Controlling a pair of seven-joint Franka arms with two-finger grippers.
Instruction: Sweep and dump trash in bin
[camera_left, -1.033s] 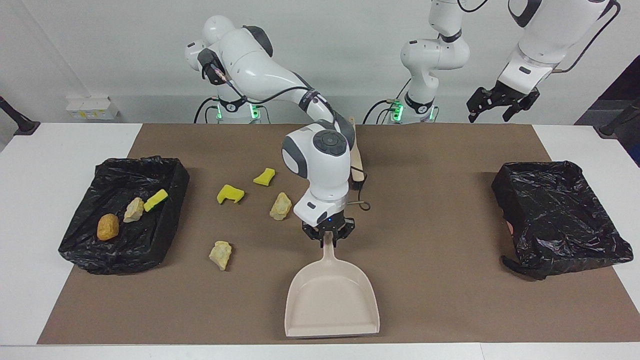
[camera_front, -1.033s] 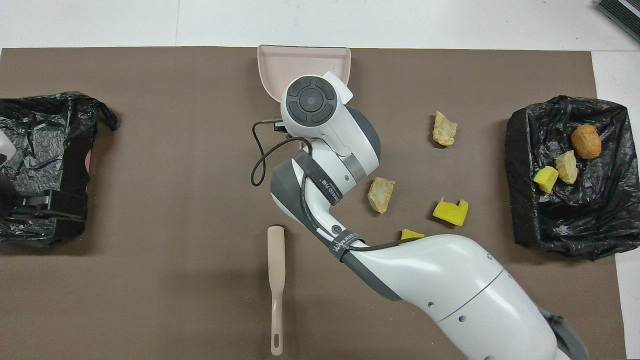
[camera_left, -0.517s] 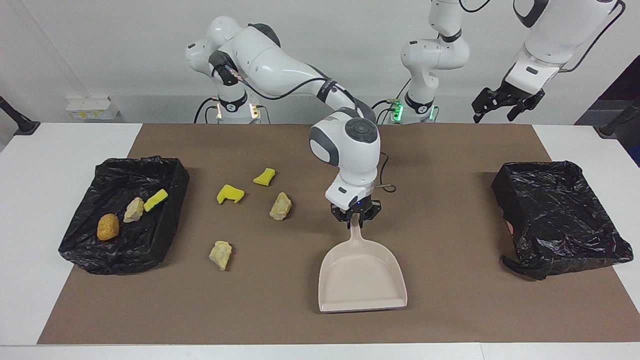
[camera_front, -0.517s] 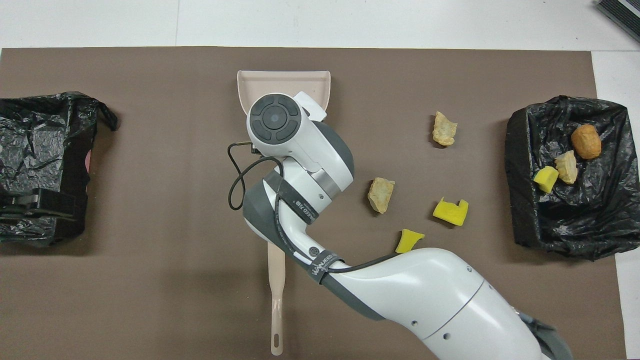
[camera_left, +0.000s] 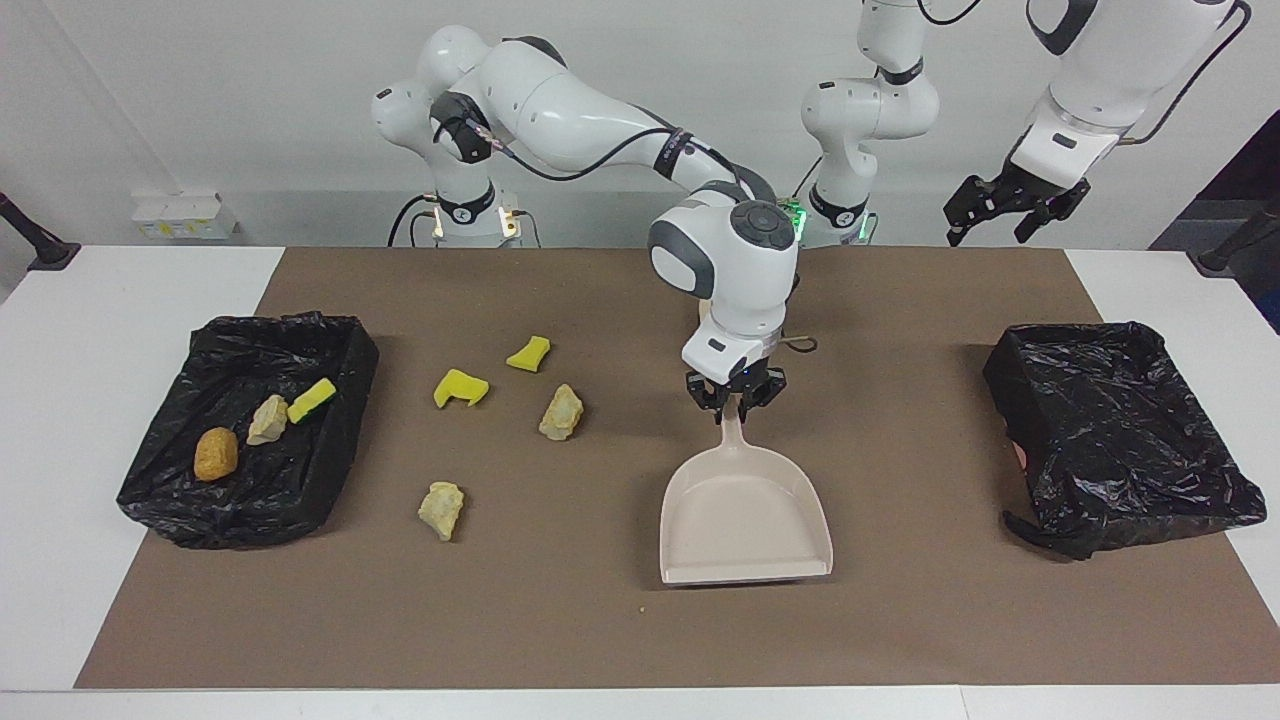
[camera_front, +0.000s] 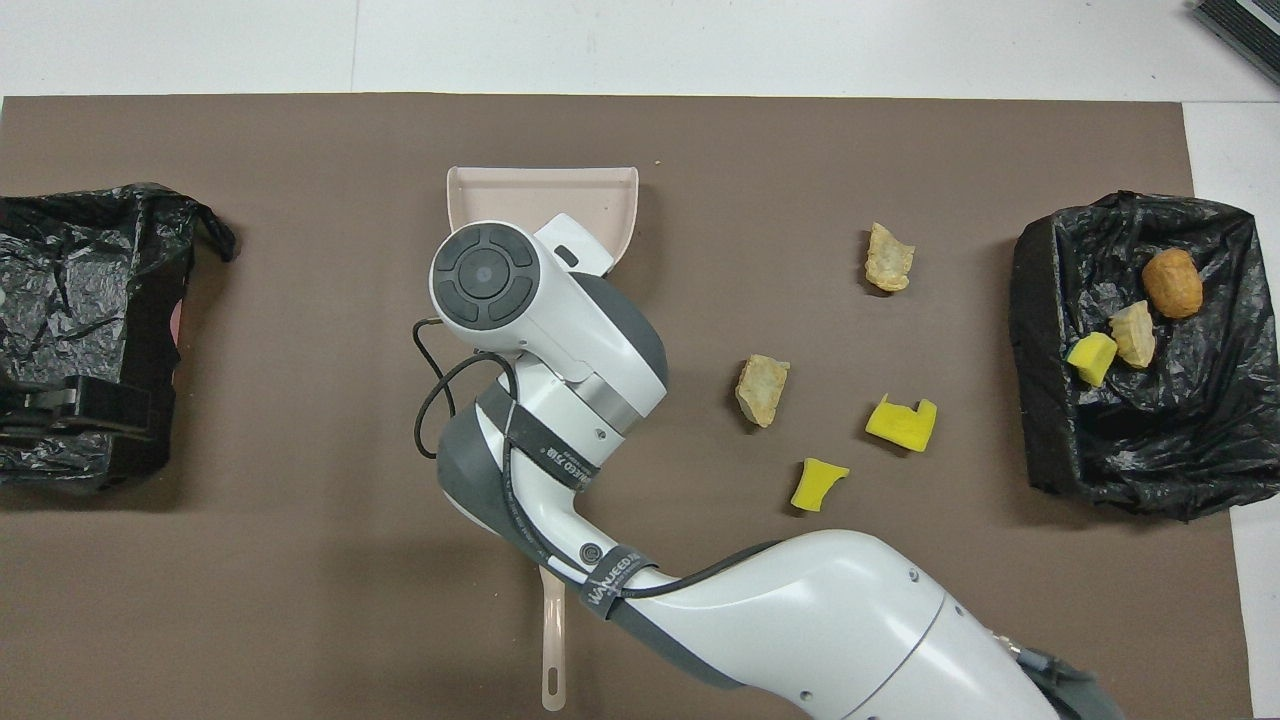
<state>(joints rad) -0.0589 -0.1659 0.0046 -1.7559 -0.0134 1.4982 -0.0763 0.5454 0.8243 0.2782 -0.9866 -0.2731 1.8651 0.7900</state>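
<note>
Four scraps (camera_left: 562, 412) lie loose on the mat toward the right arm's end, beside the dustpan (camera_left: 745, 515) whose handle the right gripper (camera_left: 736, 402) clamps; left gripper (camera_left: 1008, 205) hangs open.

I've dragged the dustpan (camera_left: 745, 510) toward the left arm's end and nearer the robots with my right pincer (camera_left: 735, 408); the left pincer (camera_left: 1005, 205) barely moved.

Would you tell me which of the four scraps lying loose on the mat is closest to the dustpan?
The pale beige lump beside the two yellow sponge pieces; the other beige lump lies nearer the bin with trash than the dustpan.
</note>
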